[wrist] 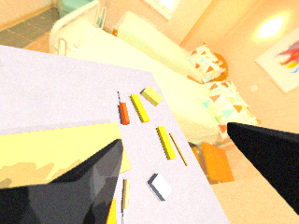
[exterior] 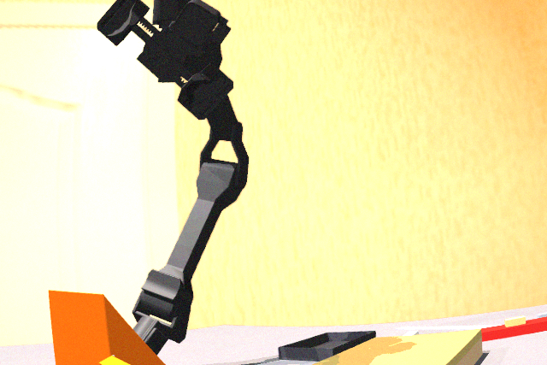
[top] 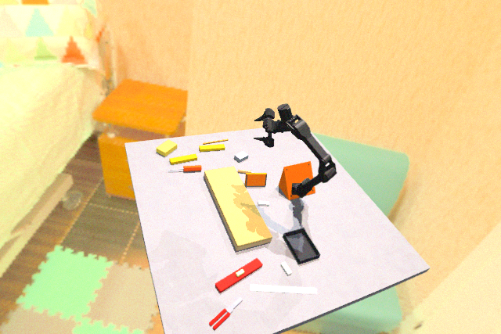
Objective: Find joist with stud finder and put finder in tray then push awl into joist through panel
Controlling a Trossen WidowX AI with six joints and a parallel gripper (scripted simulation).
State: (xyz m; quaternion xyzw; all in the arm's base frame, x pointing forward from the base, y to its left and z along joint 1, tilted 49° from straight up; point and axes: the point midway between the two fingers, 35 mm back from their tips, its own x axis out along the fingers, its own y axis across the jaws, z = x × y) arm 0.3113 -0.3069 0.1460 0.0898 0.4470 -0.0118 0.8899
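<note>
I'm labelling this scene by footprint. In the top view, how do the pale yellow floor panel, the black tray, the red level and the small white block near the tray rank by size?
Largest to smallest, top view:
1. Pale yellow floor panel
2. Black rectangular tray and red level: too close to call, the level longer but thinner
3. Small white block

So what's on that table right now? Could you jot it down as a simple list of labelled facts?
arm: raised high above the table
gripper: open, holding nothing
floor panel: long pale board, lying flat
tray: dark, shallow, nothing in it, near the panel's end
orange-handled tool: lying beyond the panel's far end
red bar: at the near side
task progress: no tool picked up yet
</note>
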